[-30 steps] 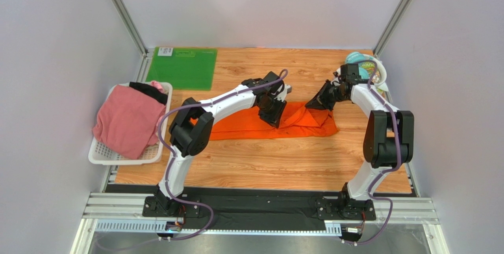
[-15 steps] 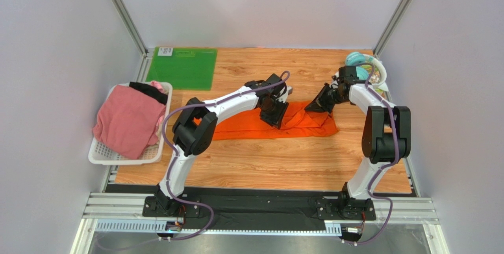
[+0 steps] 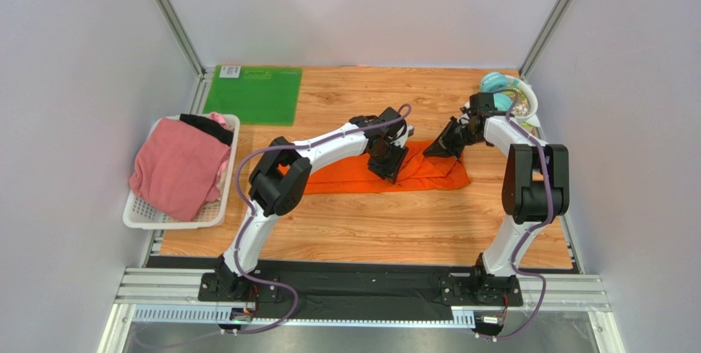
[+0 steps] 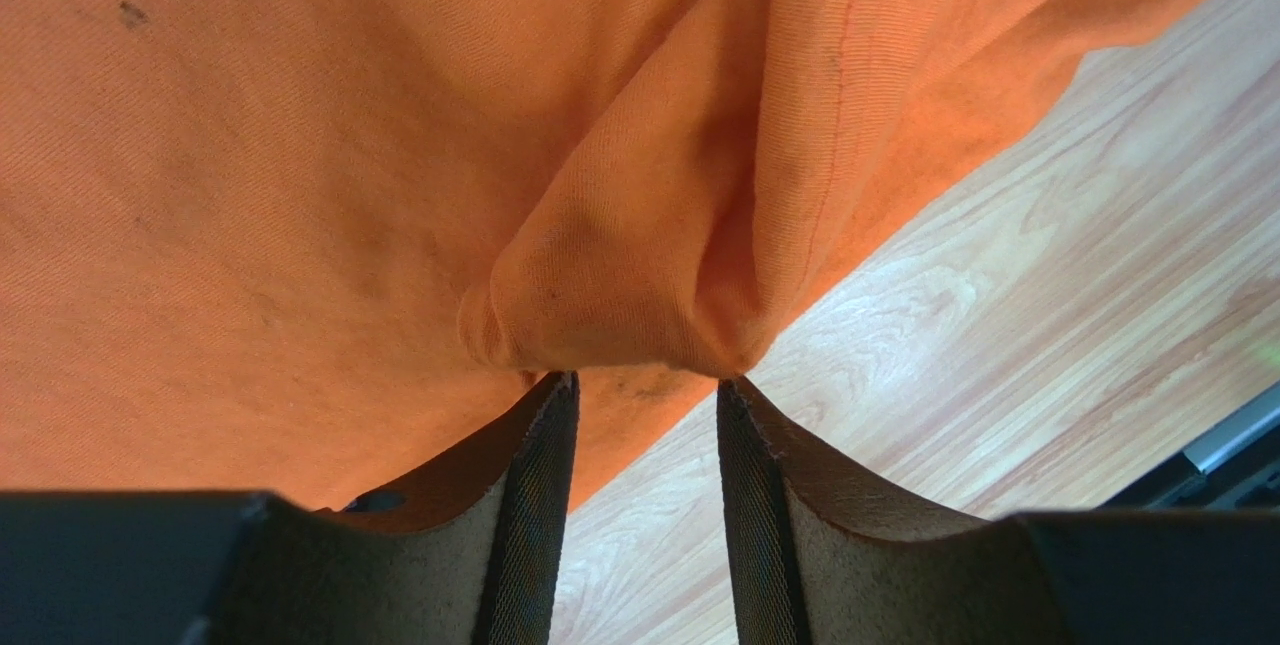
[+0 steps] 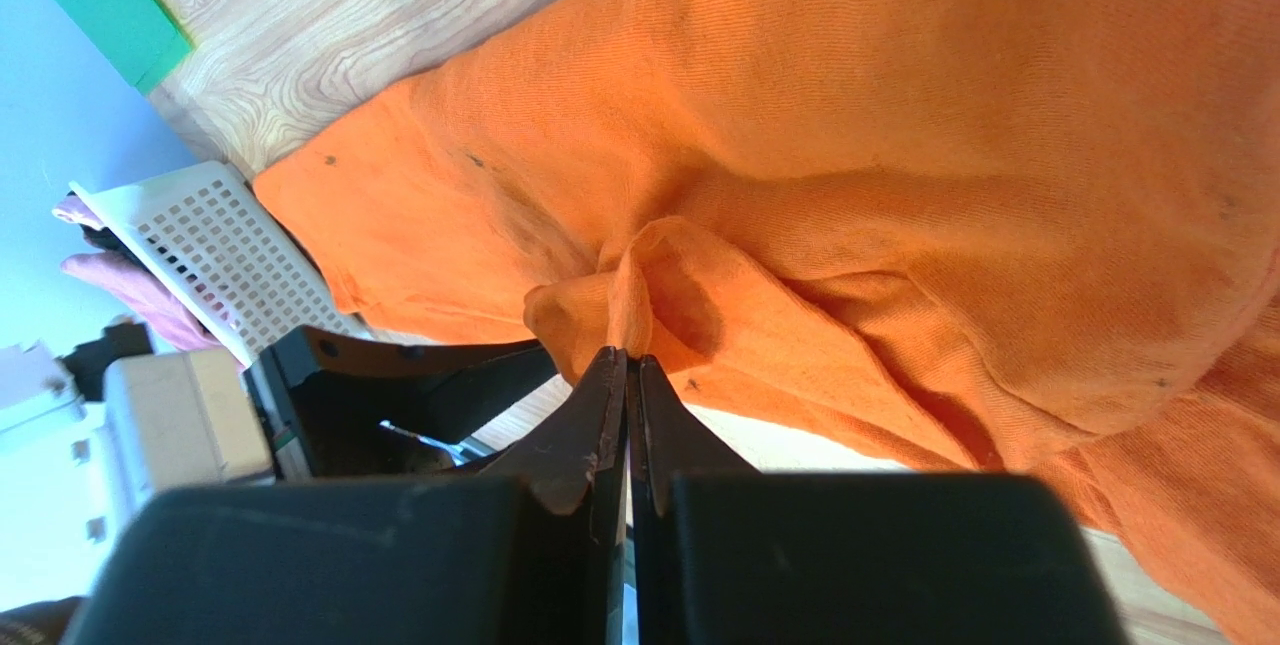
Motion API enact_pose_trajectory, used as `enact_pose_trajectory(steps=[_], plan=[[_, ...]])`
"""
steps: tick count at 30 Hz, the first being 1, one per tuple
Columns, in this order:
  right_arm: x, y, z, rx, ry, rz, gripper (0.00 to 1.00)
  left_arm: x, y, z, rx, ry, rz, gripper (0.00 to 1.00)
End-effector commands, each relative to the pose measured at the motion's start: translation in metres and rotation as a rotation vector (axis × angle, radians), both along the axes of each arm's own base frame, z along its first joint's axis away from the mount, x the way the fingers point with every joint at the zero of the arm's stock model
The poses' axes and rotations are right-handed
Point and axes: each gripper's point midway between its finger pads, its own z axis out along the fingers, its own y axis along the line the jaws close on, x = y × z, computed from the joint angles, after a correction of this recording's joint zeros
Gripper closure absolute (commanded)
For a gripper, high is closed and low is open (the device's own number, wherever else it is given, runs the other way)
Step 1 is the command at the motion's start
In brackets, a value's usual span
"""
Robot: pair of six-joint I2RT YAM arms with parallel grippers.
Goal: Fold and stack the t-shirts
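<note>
The job is at an early stage. One garment, the orange t-shirt [image 3: 337, 181], is out on the tabletop [image 3: 370, 230], well apart from the white basket [image 3: 136, 215]. It is partly folded into a long, flattish band, not yet a neat packet. The pink t-shirt [image 3: 177, 168] and the black t-shirt [image 3: 206, 127] lie heaped in the basket, unfolded, the black one under the pink at the basket's far edge. By my reckoning, no stack has been started, so at least one more fold on the orange one, both other shirts, and the stacking are all left.

The orange band's long axis runs straight away from the basket, across the tabletop. The end nearer the basket lies flat; the end farthest from the basket is rumpled and raised. Which end is collar and which is hem I cannot tell.

The left claw [image 4: 643, 387] is released, its jaws parted, with a bulge of orange cloth just off the tips. The right claw [image 5: 627, 360] is clenched on a pinch of the orange cloth at the end farthest from the basket.
</note>
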Motion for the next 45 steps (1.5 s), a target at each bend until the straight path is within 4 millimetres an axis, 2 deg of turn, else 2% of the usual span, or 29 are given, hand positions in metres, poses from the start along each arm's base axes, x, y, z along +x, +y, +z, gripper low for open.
enact_pose_trajectory(steps=[1,7,14,20,24,25,28,31,32,37,40,41,45], plan=[[0.012,0.003,0.01,0.009,-0.043,0.005,0.97,0.006,-0.006,0.003,-0.002,-0.008,0.012,0.53],[0.011,0.003,0.01,0.008,-0.045,0.008,0.98,0.005,-0.005,0.0,0.006,-0.009,0.01,0.55],[0.007,0.003,0.009,0.011,-0.042,0.009,0.98,0.007,-0.007,0.002,-0.004,-0.015,0.004,0.7],[0.006,0.004,0.009,0.014,-0.042,0.01,0.98,0.009,-0.008,0.005,-0.008,-0.027,0.002,0.76],[0.006,0.004,0.01,0.013,-0.044,0.011,0.98,0.009,-0.008,0.008,-0.012,-0.03,-0.001,0.88],[0.006,0.003,0.01,0.012,-0.046,0.011,0.98,0.009,-0.008,0.009,-0.012,-0.033,-0.002,0.98],[0.005,0.003,0.012,0.011,-0.049,0.013,0.98,0.009,-0.008,0.018,-0.025,-0.046,-0.01,1.0],[0.002,0.003,0.017,0.01,-0.054,0.015,0.98,0.01,-0.007,0.038,-0.051,-0.069,-0.015,1.0],[0.001,0.003,0.022,0.01,-0.065,0.015,0.98,0.008,-0.008,0.052,-0.077,-0.078,-0.021,1.0],[-0.01,0.004,0.035,0.011,-0.084,0.018,0.98,-0.003,0.001,0.091,-0.143,-0.095,-0.029,1.0],[-0.025,0.005,0.037,0.014,-0.081,0.019,0.98,-0.014,0.003,0.103,-0.178,-0.077,-0.042,1.0],[-0.033,0.005,0.032,0.015,-0.063,0.019,0.98,-0.019,0.002,0.107,-0.196,-0.06,-0.057,1.0],[-0.058,0.004,0.028,-0.004,-0.054,0.03,0.98,-0.035,0.01,0.104,-0.182,-0.004,-0.084,1.0]])
